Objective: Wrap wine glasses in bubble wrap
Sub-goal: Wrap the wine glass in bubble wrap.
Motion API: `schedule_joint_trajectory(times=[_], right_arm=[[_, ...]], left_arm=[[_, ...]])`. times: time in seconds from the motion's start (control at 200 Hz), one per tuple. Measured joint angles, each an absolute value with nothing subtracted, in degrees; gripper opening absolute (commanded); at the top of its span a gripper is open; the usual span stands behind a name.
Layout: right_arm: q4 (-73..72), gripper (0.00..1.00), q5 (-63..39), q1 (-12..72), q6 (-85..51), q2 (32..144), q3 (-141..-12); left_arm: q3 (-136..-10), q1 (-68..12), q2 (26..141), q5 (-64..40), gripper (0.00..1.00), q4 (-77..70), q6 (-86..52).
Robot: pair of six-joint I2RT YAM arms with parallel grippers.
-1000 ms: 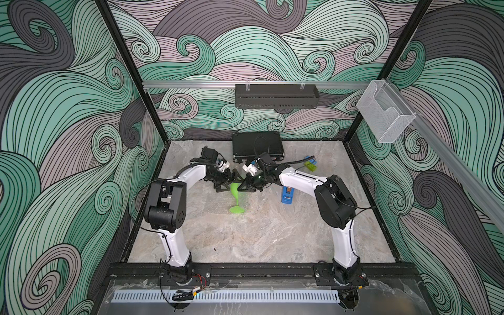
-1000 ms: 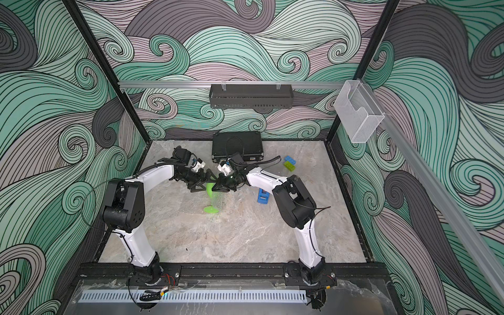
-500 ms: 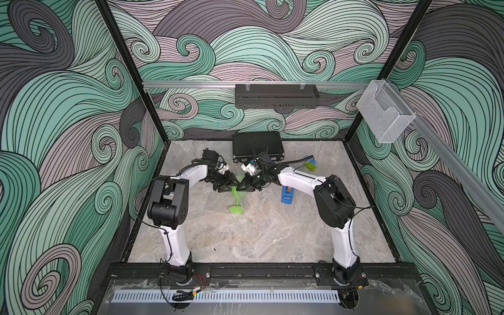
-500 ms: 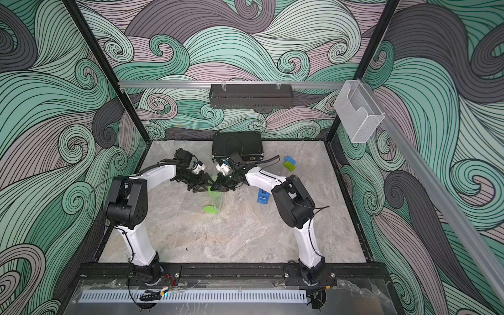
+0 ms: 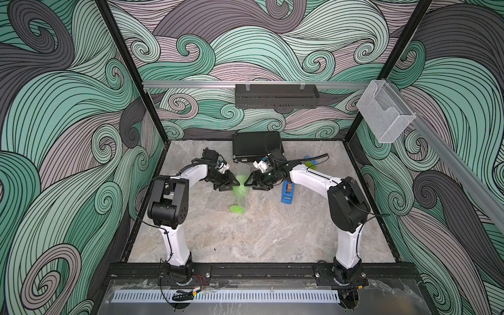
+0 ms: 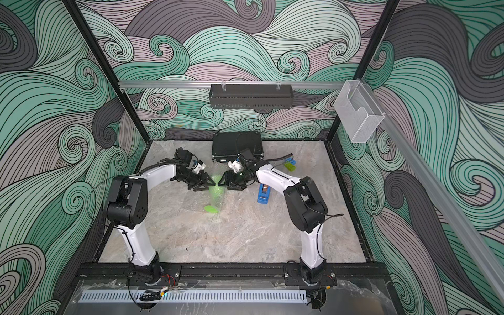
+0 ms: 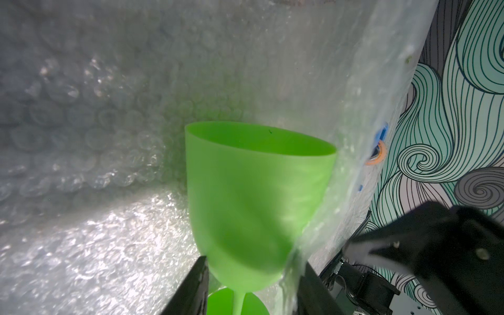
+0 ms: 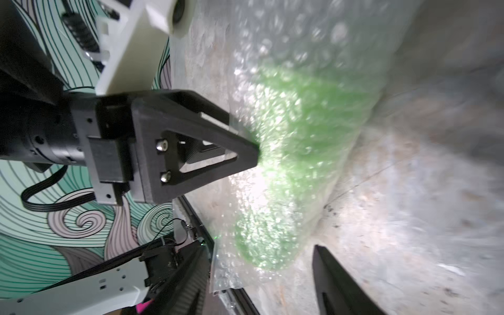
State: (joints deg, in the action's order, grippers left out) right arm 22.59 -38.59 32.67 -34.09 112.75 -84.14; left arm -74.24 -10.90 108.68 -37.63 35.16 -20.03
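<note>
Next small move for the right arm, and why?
Probably close the right gripper on the loose edge of the wrap: its jaws stand open beside the covered goblet, and the tips of the left gripper meet the wrap at the bowl.

In a top view, the goblet [image 5: 241, 182] stood upright on the marble table [image 5: 245, 240], bubble wrap [image 5: 244, 199] about it, left gripper [image 5: 231, 185] and right gripper [image 5: 247, 183] flanking its bowl.

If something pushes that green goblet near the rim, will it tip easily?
Probably: the goblet looks top-heavy, a wide bowl on a thin stem and small foot. It looks like thin plastic, so probably light. The bubble wrap partly around it likely cushions, not steadies.
</note>
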Motion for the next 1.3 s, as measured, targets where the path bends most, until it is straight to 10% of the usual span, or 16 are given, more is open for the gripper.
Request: schedule_joint_trajectory(times=[0.786,1.036,1.301], right_arm=[[29.0,0.98,-33.3,32.5,-37.4,132.3,-105.4],[28.8,0.93,-33.0,32.6,-38.1,132.2,-105.2],[28.5,0.92,-32.6,32.6,-38.2,131.7,-104.6]], left_arm=[[-74.2,-10.9,108.7,-38.2,0.46,35.1,-19.9],[-71.9,-10.9,106.9,-38.0,0.66,34.7,-20.1],[-64.1,-12.5,97.6,-39.7,0.53,36.4,-19.9]])
